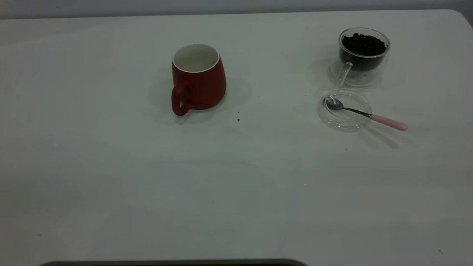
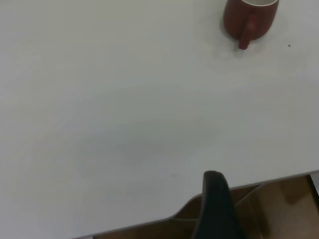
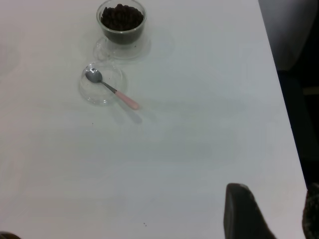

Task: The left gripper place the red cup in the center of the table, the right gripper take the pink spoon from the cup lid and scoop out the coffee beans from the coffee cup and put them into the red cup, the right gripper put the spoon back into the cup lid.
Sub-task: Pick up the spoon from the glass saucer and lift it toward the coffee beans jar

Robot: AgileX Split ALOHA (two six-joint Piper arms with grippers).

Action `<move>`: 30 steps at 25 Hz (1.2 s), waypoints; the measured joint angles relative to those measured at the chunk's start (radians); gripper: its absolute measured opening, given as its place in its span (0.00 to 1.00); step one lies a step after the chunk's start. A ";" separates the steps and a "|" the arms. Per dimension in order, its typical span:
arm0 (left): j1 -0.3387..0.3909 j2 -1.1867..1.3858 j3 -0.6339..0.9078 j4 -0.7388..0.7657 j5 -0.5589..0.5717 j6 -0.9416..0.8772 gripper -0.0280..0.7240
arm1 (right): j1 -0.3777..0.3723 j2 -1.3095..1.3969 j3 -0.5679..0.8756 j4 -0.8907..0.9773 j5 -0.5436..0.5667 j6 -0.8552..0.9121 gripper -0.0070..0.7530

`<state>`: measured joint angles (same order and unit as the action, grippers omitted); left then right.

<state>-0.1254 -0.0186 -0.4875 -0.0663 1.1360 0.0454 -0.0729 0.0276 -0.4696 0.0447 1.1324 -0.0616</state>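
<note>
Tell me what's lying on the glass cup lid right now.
The pink spoon: its metal bowl rests on the cup lid, its pink handle overhangs the rim. Nothing else lies on it.

Red cup (image 1: pixel 199 79) upright near centre of table (image 1: pixel 111 177), coffee cup (image 1: pixel 363 55) with coffee beans (image 1: pixel 364 44) far right, cup lid (image 1: pixel 344 110) just before it, pink spoon (image 1: pixel 364 113) on lid

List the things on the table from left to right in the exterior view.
red cup → cup lid holding the pink spoon → coffee cup filled with coffee beans.
</note>
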 joint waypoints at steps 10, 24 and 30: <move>0.000 0.000 0.000 0.029 0.000 -0.045 0.79 | 0.000 0.000 0.000 0.000 0.000 -0.001 0.44; 0.000 0.000 0.000 0.029 0.000 -0.045 0.79 | 0.000 0.000 0.000 0.047 -0.007 -0.001 0.42; 0.000 0.000 0.000 0.029 0.000 -0.045 0.79 | 0.000 0.015 -0.018 0.094 -0.049 0.044 0.42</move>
<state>-0.1254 -0.0186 -0.4875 -0.0374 1.1360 0.0000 -0.0729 0.0428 -0.4877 0.1383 1.0836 -0.0171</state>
